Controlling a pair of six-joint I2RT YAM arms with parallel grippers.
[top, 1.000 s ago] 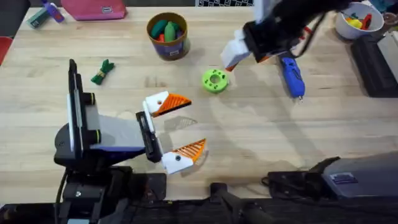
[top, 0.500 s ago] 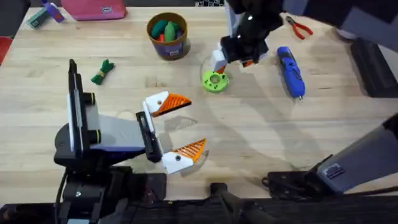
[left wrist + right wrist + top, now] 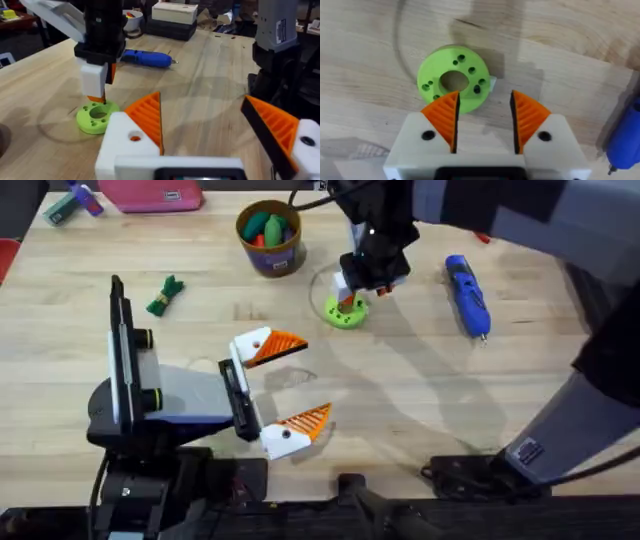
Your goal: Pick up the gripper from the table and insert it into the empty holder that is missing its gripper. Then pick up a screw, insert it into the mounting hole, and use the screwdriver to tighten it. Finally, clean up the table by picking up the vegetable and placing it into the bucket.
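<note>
Landmark: the flat green ring with holes, lying on the bench near its middle.

Right pincer: directly over the green ring, pointing down. In the right wrist view its two orange pads stand narrowly apart with nothing between them, one pad overlapping the ring's edge, the other over bare wood beside it.

Left pincer: on the near side of the ring, lying level, spread wide and holding nothing. Both white mounts carry orange tips.

Screwdriver: blue, lying flat on the bench to the right of the ring, well apart from it. Its edge also shows in the right wrist view.

Bucket: beyond the ring and to its left, upright, with green and orange items inside.

Vegetable: dark green bundle lying on the bench far to the left of the ring, past the bucket.

Small pale bit: rests on the bench touching the ring's rim; what it is cannot be told.

Left wrist view: the right pincer hangs with its tip touching or just above the ring; which, I cannot tell.
</note>
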